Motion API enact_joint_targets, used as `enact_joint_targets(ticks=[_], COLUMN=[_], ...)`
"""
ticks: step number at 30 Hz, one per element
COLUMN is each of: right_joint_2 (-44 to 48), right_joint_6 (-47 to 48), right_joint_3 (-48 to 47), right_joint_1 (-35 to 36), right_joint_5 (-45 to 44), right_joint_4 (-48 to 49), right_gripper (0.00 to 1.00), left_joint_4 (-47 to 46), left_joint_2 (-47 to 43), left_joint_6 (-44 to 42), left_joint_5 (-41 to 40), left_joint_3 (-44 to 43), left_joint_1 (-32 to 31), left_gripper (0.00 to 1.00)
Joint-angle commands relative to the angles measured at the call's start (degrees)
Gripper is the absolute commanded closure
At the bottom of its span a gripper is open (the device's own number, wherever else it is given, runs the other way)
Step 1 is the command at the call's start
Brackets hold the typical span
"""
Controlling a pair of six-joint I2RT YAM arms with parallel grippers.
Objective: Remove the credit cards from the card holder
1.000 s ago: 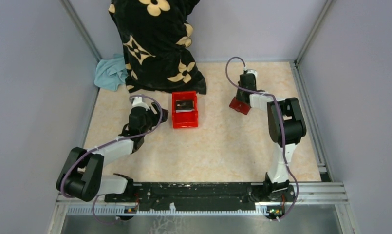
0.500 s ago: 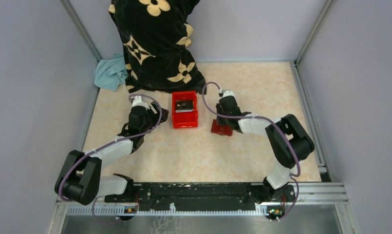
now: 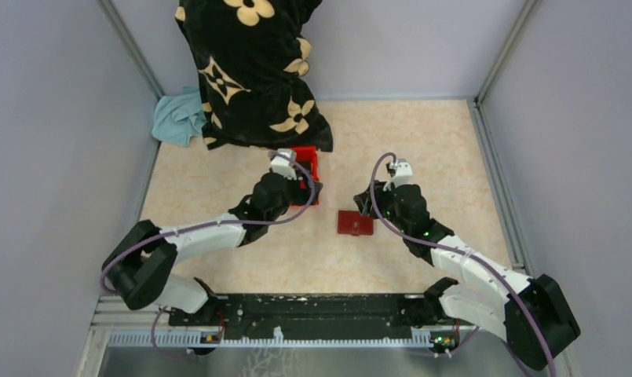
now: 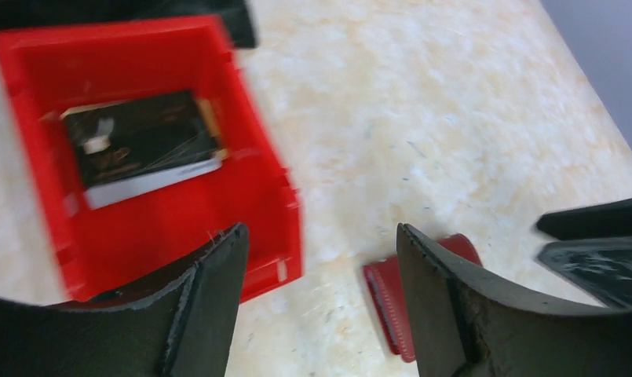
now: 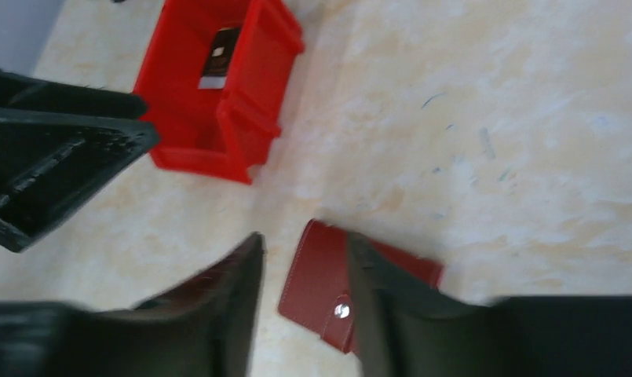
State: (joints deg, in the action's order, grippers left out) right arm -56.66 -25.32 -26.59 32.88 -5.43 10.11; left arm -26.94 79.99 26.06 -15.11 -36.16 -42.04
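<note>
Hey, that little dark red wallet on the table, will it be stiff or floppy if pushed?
Lying flat and folded, the card holder likely slides rather than tips. Its matte, leather-like cover probably bends slightly and isn't slippery.

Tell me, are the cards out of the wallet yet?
Not yet. Done: the wallet lies flat on the table, snap closed. In hand: nothing; the right gripper is open over the wallet, the left gripper open by the red box. Left: opening the wallet and pulling the cards out. The box holds a dark flat thing; I cannot tell what.
</note>
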Motion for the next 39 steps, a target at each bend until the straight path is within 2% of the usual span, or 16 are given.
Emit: enact_joint_targets(ticks=[1,2,4,7,11,15,21,29,34,39], right_joint_2=[0.95,1.76,4.1,7.4,11.65,11.85,6.43,2.43,-1.34,-3.73], right_joint_6=[-7.39,-7.06,-6.53,-8.76,-12.27,-14.14,-16.12,-17.77,-14.85,-10.68], right_joint_3=[2.18,2.22,3.56,6.6,11.57,14.98,16.25,16.74,13.45,8.47], right_joint_1=[1.31,3.01,6.31,8.79,11.5,11.86,11.85,11.58,5.82,3.65], right_joint_5=[11.49,9.45,3.87,0.74,-2.23,-3.31,-2.95,-4.86,-0.3,-2.6], right_joint_4=[7.28,4.9,1.49,-1.97,-4.08,-4.49,-0.87,0.74,0.76,-1.99], right_gripper=[0.88,1.0,1.0,1.0,1.0,1.0,1.0,1.0,1.0,1.0], left_joint_4=[-2.48,-3.07,-3.51,0.91,5.97,6.74,18.26,17.96,18.79,20.68], left_joint_2=[3.52,4.38,6.86,11.91,18.93,24.71,34.29,35.41,34.69,36.38], left_joint_6=[-8.88,-9.61,-11.0,-11.48,-11.9,-10.56,-13.08,-13.28,-11.41,-9.77], left_joint_5=[1.08,2.67,4.97,7.87,14.41,18.31,13.19,13.32,12.17,13.56], left_joint_3=[-5.31,-5.96,-7.9,-13.51,-21.31,-26.49,-36.13,-32.25,-29.28,-29.41], left_joint_1=[-3.75,-3.75,-3.75,-3.75,-3.75,-3.9,-4.63,-4.95,-6.94,-8.22], left_gripper=[0.28,0.32,0.42,0.47,0.46,0.45,0.45,0.42,0.42,0.42])
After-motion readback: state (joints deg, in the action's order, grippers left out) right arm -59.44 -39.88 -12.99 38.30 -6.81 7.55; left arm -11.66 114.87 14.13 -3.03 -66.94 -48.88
